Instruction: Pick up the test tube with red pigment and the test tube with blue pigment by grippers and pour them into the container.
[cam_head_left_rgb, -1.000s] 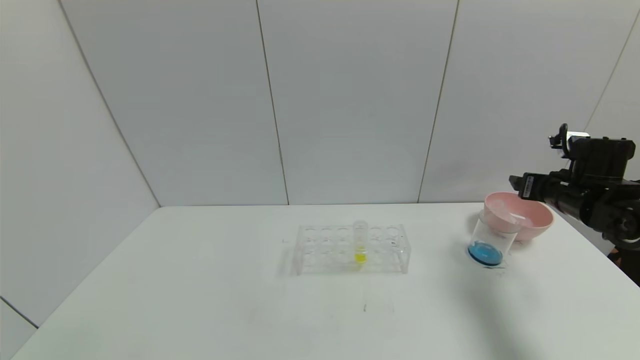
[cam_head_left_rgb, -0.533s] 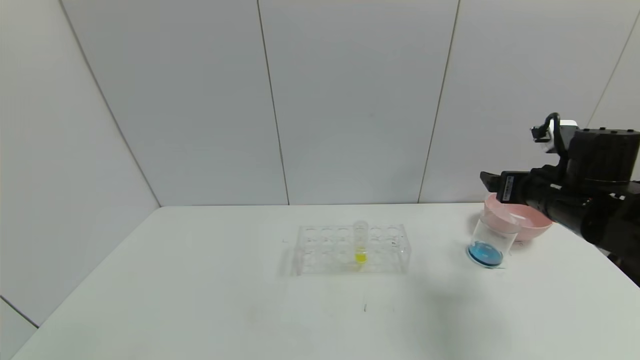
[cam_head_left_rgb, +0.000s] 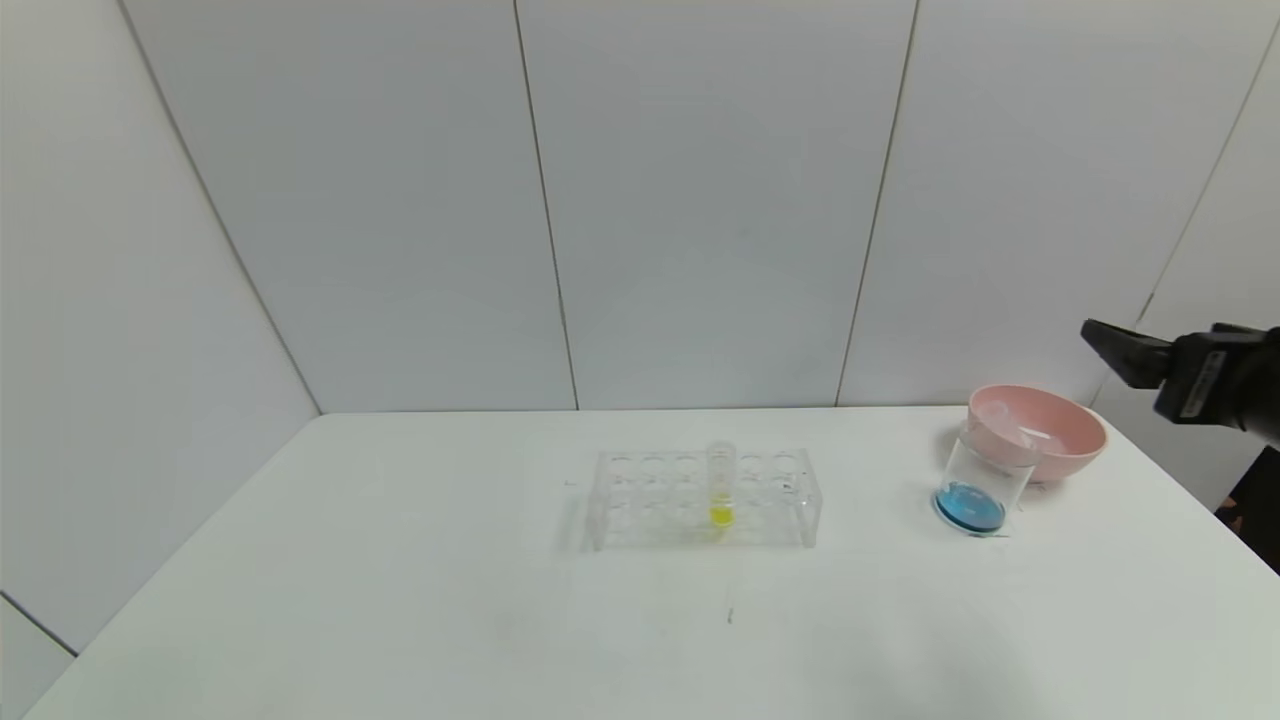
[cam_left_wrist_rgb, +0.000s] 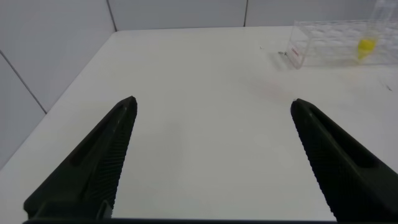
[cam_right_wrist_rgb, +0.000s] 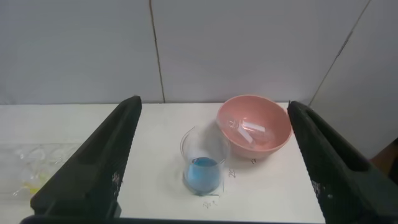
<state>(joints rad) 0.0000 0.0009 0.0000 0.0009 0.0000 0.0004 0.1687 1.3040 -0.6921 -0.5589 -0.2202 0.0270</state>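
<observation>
Grey wall panels close off the back of a wide white bench (cam_head_left_rgb: 400, 600), and out on it the clear tube rack (cam_head_left_rgb: 705, 497) sits mid-surface with just one tube in it, the yellow-liquid tube (cam_head_left_rgb: 720, 490), standing upright. Over toward the robot's right stands the container (cam_head_left_rgb: 983, 482), blue liquid pooled in its base, touching or just in front of the pink bowl (cam_head_left_rgb: 1040, 430); clear tubes appear to lie inside that bowl, though whether they are the red and blue ones cannot be told. No tube with red or blue liquid shows anywhere on the bench. The right gripper (cam_right_wrist_rgb: 211, 162) hangs high at the bench's right edge, jaws spread wide and holding nothing, and in its wrist view the container and bowl lie straight ahead between them. The left gripper (cam_left_wrist_rgb: 211, 162) is low over the bench's bare left side, jaws wide apart too and empty, the rack well off from it. Judging by this, the right arm is far the nearer to container and bowl.
</observation>
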